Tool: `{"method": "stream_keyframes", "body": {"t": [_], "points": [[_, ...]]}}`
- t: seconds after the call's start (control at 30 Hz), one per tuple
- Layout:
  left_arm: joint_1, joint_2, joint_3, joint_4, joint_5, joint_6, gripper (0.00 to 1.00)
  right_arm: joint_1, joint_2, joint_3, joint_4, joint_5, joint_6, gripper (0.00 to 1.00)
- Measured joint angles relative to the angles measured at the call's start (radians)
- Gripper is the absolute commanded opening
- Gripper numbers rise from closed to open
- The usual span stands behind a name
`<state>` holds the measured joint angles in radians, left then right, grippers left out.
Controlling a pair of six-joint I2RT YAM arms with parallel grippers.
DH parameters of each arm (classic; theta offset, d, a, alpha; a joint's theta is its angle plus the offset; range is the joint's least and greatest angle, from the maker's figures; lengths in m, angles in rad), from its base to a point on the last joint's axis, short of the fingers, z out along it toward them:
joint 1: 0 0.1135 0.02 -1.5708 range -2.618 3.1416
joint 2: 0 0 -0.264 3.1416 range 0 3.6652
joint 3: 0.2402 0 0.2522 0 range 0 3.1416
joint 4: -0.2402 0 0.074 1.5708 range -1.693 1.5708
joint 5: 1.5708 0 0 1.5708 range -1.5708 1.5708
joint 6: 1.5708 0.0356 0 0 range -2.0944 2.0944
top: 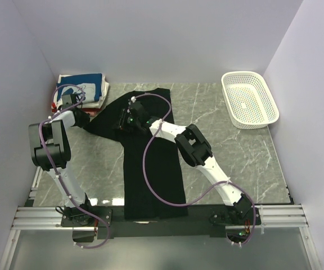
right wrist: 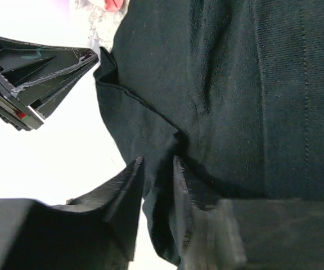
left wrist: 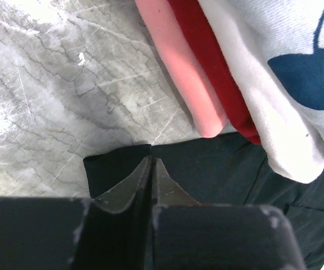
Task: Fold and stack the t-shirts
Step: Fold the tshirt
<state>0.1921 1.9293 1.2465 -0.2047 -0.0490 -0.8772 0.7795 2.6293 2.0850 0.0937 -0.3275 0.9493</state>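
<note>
At the far-left sleeve of the black t-shirt point(top: 151, 169), spread lengthwise on the marble-patterned table point(top: 235, 157): left gripper point(left wrist: 151, 163), clenched on the sleeve's hem. On the shirt's far part, near that sleeve: right gripper point(right wrist: 156, 166), narrowly parted astride a raised fold, grasp not determinable. Just beside the same sleeve, on its left: stack of folded t-shirts point(top: 86, 89), blue-and-white print uppermost. Well right of the shirt: white basket point(top: 251, 100).

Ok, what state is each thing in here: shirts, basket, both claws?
black t-shirt: laid out long, not stacked.
folded stack: folded, piled at the far left corner.
basket: empty.
left claw: shut on the shirt's sleeve edge.
right claw: open, astride a fold of shirt.
</note>
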Motion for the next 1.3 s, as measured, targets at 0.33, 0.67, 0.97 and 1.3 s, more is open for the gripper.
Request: {"method": "stream_keyframes", "body": {"t": [0.33, 0.67, 0.97, 1.3], "points": [[0.0, 0.0, 0.0, 0.001, -0.001, 0.001, 0.01, 0.003, 0.016, 0.009, -0.005, -0.007, 0.003, 0.0], [-0.031, 0.0, 0.028, -0.041, -0.082, 0.028, 0.31, 0.003, -0.031, -0.06, 0.016, -0.006, -0.014, 0.0], [-0.075, 0.028, 0.076, -0.072, -0.161, 0.05, 0.35, 0.01, -0.051, -0.066, 0.035, -0.008, -0.019, 0.0], [-0.101, 0.073, 0.101, -0.105, -0.23, 0.053, 0.26, 0.014, -0.051, -0.066, 0.034, -0.015, -0.023, 0.0]]}}
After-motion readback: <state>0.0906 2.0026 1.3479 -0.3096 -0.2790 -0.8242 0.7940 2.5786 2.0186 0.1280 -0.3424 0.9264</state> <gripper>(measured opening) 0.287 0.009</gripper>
